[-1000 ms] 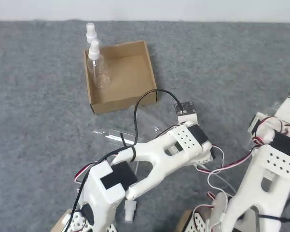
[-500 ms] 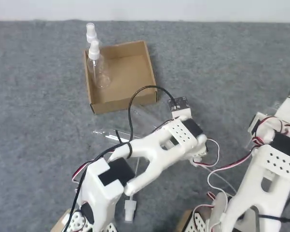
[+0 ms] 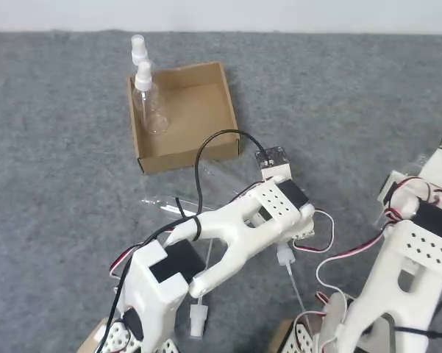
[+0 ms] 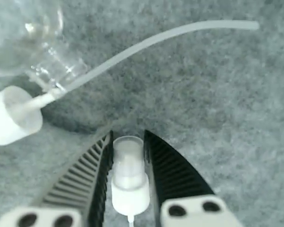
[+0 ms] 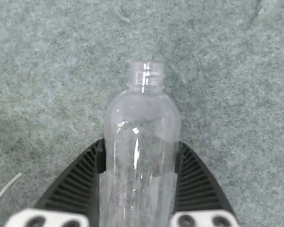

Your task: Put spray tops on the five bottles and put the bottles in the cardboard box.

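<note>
Cardboard box (image 3: 195, 110) sits on grey carpet (image 3: 51, 184), with two capped bottles (image 3: 151, 103) upright at its left wall. In front of the box the left arm (image 3: 235, 232) reaches low over the carpet. The left gripper (image 4: 127, 138) is pinched narrow on a spray top (image 4: 129, 177) with its tube trailing, and a loose spray top (image 4: 12, 122) and a clear bottle neck (image 4: 54, 71) lie just beyond. Well right of the box the right arm (image 3: 408, 257) stands folded, right gripper (image 5: 141, 147) clamped around an uncapped bottle (image 5: 142, 123); a pale wall (image 3: 279, 15) runs behind the box.
</note>
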Action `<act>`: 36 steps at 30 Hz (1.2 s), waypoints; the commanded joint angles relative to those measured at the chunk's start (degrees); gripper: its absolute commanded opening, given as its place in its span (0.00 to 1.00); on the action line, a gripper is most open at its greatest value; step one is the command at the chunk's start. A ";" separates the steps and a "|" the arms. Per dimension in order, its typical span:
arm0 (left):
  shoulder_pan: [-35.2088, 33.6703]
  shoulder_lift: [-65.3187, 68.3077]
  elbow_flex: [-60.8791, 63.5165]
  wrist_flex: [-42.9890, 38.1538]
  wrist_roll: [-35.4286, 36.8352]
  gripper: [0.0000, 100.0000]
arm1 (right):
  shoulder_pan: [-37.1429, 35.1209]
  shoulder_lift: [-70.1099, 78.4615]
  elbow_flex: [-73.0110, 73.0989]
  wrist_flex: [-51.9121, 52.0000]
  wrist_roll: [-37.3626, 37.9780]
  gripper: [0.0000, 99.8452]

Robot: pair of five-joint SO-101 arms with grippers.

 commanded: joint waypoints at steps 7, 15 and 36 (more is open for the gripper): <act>-5.98 -1.49 -3.65 0.26 0.18 0.02 | 0.22 -2.33 -3.78 -1.45 -0.44 0.03; -9.41 -1.49 -12.26 10.64 -2.11 0.02 | 0.13 -2.33 -3.78 -1.36 -0.26 0.03; -14.42 -8.97 -21.32 24.53 -2.29 0.01 | -7.16 -2.33 -2.46 -1.19 0.09 0.03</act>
